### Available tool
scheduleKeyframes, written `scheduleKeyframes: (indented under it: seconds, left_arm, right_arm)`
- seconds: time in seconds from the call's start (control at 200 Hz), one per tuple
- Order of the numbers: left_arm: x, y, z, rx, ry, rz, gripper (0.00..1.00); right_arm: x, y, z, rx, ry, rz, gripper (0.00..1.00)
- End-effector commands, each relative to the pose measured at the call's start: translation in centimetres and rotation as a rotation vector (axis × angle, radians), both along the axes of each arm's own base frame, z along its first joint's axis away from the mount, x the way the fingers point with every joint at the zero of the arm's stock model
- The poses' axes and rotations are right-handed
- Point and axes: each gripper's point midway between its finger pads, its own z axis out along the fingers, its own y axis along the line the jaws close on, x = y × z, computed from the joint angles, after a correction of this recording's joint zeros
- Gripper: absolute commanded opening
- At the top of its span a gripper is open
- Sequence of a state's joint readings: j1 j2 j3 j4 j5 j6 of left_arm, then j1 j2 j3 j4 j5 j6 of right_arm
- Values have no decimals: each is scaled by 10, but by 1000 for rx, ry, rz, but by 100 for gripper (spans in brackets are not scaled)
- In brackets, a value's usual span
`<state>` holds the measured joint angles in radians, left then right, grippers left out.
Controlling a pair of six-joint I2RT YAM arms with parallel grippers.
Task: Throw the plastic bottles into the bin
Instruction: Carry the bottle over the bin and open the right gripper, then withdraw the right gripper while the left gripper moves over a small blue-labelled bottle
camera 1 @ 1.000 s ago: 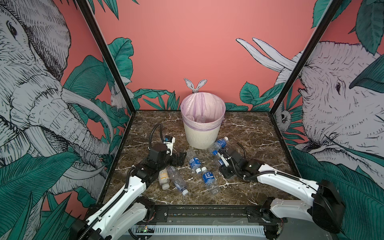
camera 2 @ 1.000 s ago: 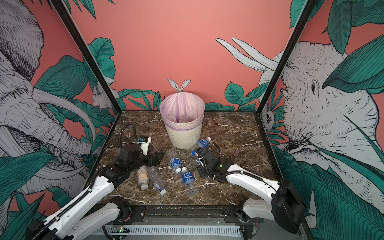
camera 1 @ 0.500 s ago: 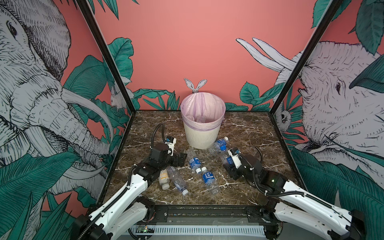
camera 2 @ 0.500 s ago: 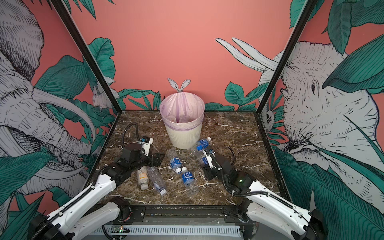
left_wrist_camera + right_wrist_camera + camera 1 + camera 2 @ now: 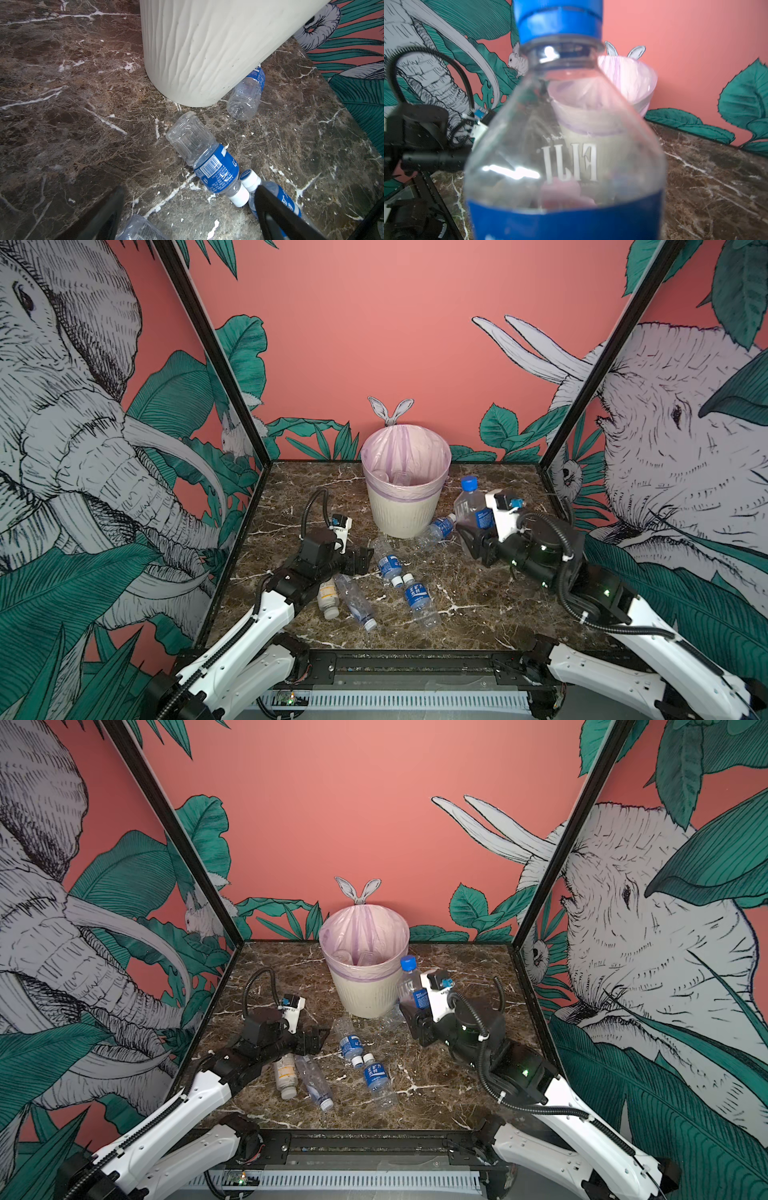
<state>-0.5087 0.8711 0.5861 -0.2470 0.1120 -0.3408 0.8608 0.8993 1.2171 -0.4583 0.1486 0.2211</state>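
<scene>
The brown marble bench (image 5: 478, 605) carries the bin (image 5: 405, 510), a cream ribbed wastebasket at the back middle. A pale lilac bag (image 5: 434, 456) lines the bin and folds over its rim. Inside lie clear plastic bottles (image 5: 401, 479), at least two.

Just right of the bin, the right hand (image 5: 473, 526) is clamped on the lower body of a blue-capped bottle (image 5: 468, 504). It holds the bottle upright, off the bench, with the cap about level with the bin's rim.

In front and to the left of the bin, the left hand (image 5: 356, 562) sits low over the bench, its fingers (image 5: 274, 209) spread wide and empty.

A blue-labelled bottle (image 5: 436, 529) lies just beside the bin's foot on the right. Directly in front of the bin, a white-capped bottle (image 5: 388, 563) and a second white-capped bottle (image 5: 419, 600) lie cap to cap. Further front-left of the bin, an unlabelled bottle (image 5: 355, 605) and a yellow-labelled bottle (image 5: 328, 597) lie side by side.
</scene>
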Motion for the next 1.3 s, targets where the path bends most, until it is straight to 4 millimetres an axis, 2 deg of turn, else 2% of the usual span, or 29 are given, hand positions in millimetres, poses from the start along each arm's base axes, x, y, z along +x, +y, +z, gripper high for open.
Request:
scheduleKeyframes:
  seconds: [0.0, 0.085, 0.185, 0.23, 0.245, 0.265, 0.31, 0.325, 0.355, 0.43, 0.575, 0.665, 0.945, 1.005, 1.02, 1.09, 1.295]
  left_arm:
    - [-1, 0, 0, -22, -11, 3, 99]
    - [-1, 0, -3, -31, -6, 8, 99]
    - [-2, -1, -6, -41, -1, 9, 98]
    - [-3, -1, -7, -45, 2, 8, 99]
    - [-3, -2, -7, -47, 3, 7, 99]
    - [-3, -2, -6, -48, 2, 6, 99]
    - [-4, -2, -7, -50, 7, 7, 98]
    - [-4, -2, -7, -51, 8, 7, 99]
    - [-5, -1, -6, -51, 8, 6, 99]
    - [-6, 0, -4, -46, 7, 10, 99]
    - [-10, 7, -1, -32, 2, 31, 100]
    - [-12, 9, -2, -25, 7, 33, 100]
    - [-16, 17, -6, 16, 30, 53, 100]
    - [-16, 20, -5, 27, 32, 62, 100]
    - [-17, 20, -5, 30, 34, 64, 100]
    - [-18, 22, -4, 36, 38, 70, 100]
    - [-22, 31, -2, 70, 57, 106, 99]
  right_arm:
    - [19, 15, 44, -47, -75, -12, 57]
    - [45, 31, 84, -63, -132, -43, 55]
    - [96, 60, 108, -57, -134, -61, 55]
    - [126, 70, 110, -49, -112, -77, 62]
    - [140, 76, 104, -59, -93, -85, 67]
    - [149, 75, 108, -53, -86, -99, 77]
    - [182, 79, 98, -72, -46, -148, 98]
    - [187, 75, 103, -65, -44, -167, 99]
    - [204, 75, 94, -73, -18, -202, 99]
    - [221, 66, 98, -58, -22, -260, 99]
    - [214, 63, 125, 16, -76, -235, 99]
    - [203, 60, 125, 40, -89, -213, 99]
    - [174, 38, 90, -13, -35, -219, 99]
    - [174, 37, 73, -35, -11, -225, 99]
    - [165, 31, 82, -18, -26, -225, 99]
    - [157, 25, 74, -16, -18, -225, 99]
    - [137, 16, 33, -24, 51, -210, 99]
